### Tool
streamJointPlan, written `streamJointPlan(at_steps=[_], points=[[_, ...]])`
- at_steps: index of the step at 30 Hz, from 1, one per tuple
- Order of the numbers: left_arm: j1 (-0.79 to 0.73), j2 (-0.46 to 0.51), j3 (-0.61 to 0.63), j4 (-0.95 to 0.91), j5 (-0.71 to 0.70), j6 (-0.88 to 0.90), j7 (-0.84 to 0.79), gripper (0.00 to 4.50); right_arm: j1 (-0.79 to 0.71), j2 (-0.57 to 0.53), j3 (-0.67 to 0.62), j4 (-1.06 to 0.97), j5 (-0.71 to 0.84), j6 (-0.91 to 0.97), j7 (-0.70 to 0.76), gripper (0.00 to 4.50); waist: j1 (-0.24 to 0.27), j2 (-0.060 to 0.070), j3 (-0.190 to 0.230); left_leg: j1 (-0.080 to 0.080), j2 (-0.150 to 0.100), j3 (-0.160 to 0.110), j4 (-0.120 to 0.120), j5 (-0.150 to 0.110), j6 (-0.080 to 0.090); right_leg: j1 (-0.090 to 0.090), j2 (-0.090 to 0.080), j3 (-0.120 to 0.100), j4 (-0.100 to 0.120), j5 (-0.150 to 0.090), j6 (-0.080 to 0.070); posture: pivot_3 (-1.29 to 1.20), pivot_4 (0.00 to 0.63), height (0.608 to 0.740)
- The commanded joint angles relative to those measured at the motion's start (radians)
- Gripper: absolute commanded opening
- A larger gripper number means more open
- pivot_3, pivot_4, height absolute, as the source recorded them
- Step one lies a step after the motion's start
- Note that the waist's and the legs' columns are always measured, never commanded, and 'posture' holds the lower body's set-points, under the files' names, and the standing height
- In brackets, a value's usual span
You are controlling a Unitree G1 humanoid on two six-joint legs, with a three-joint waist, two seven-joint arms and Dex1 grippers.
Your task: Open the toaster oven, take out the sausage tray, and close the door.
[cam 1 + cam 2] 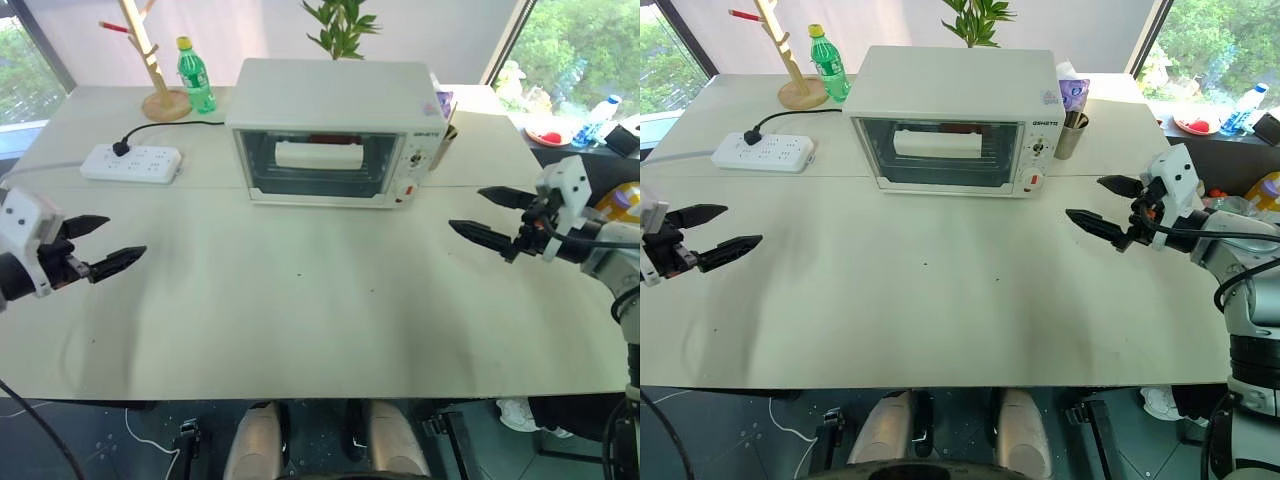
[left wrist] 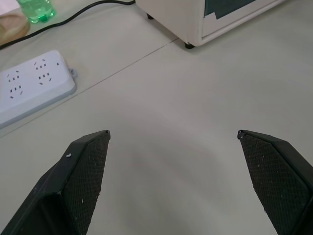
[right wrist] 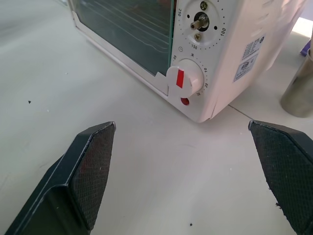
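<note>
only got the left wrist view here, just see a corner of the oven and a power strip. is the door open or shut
Observer: Shut. The door sits flush on the toaster oven, with its white bar handle in front of the glass top.
Operator: where's the right pincer
Observer: The right pincer hovers open over the table, off the oven's knob side, touching nothing.
Operator: anything beside the oven i might hit
Observer: A metal cup stands close by its right side; a green bottle stands behind its left.

Oven (image 1: 335, 130): you see it white, boxy, upright at the table's far side.
Door (image 1: 322, 165): glass, shut.
</note>
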Motion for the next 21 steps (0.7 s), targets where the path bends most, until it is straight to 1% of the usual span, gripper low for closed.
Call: streamJointPlan(at_steps=[1,9,13,18,21], points=[[-0.013,0.024,0.031,-0.020,-0.004,-0.012,-0.002,4.43,-0.002,-0.022,-0.028,-0.050,0.013,-0.006,-0.004,4.50,0.000,0.000,0.000,0.000,0.000,0.000,0.000,0.000,0.000,0.000,0.000,0.000,0.000,0.000,0.000,0.00,0.150,0.722],[-0.047,0.014,0.014,-0.008,-0.014,0.011,0.009,4.43,0.002,-0.016,-0.033,-0.070,0.019,0.011,-0.028,4.50,0.000,0.000,0.000,0.000,0.000,0.000,0.000,0.000,0.000,0.000,0.000,0.000,0.000,0.000,0.000,0.00,0.150,0.722],[-0.066,0.020,0.021,-0.028,-0.064,0.059,-0.019,4.43,0.001,-0.008,-0.036,-0.100,0.043,0.038,-0.041,4.50,-0.001,0.000,0.000,0.000,0.000,0.000,0.000,0.000,0.000,0.000,0.000,0.000,0.000,0.001,0.002,0.00,0.150,0.722],[-0.171,0.010,-0.035,-0.096,-0.147,0.142,-0.018,4.43,-0.058,0.031,-0.012,-0.126,0.102,0.103,-0.075,4.50,0.001,0.000,0.000,0.000,0.000,0.000,0.000,0.000,0.000,0.000,0.000,0.000,0.000,0.001,0.002,0.00,0.150,0.722],[-0.239,0.007,-0.118,-0.110,-0.145,0.138,-0.043,4.43,-0.106,0.070,0.035,-0.148,0.117,0.118,-0.085,4.50,0.000,0.000,0.000,0.000,-0.001,0.000,0.000,0.000,0.000,0.001,0.000,0.000,0.000,0.002,0.003,0.00,0.150,0.722]])
